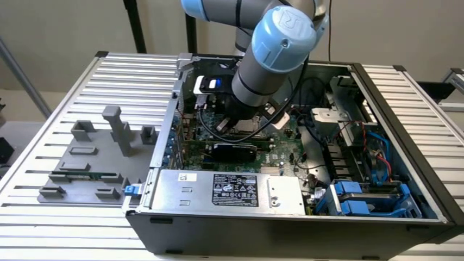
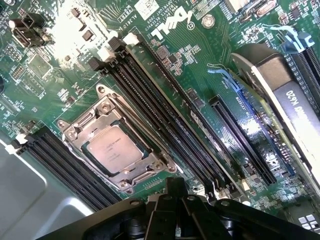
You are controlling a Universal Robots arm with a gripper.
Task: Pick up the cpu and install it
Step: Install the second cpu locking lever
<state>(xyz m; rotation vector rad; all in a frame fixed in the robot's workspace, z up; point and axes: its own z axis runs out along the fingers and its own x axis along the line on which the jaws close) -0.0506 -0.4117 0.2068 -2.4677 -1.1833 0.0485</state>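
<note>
1. The gripper (image 2: 175,192) is closed with nothing between its fingers; in the wrist view its black tip pokes in just beside the edge of the socket frame.
2. The cpu (image 2: 114,148) sits seated in the metal socket frame (image 2: 75,131) on the green motherboard (image 2: 210,60), silvery top facing up, and the gripper is apart from it.
3. Black memory slots (image 2: 150,100) run along one side of the socket, and a 2nd bank (image 2: 65,167) runs along the opposite side.
4. A black expansion card (image 2: 292,107) stands in a slot further across the board.
5. In the exterior view the arm (image 1: 272,60) reaches down into the open computer case (image 1: 406,163), over the motherboard (image 1: 279,142).
6. A silver power supply (image 1: 225,190) lies at the case's near edge.
7. On the exterior view's left, a grey fixture tray (image 1: 87,163) rests on the slatted table (image 1: 43,125), with a green memory stick (image 1: 86,175) lying on it.
</note>
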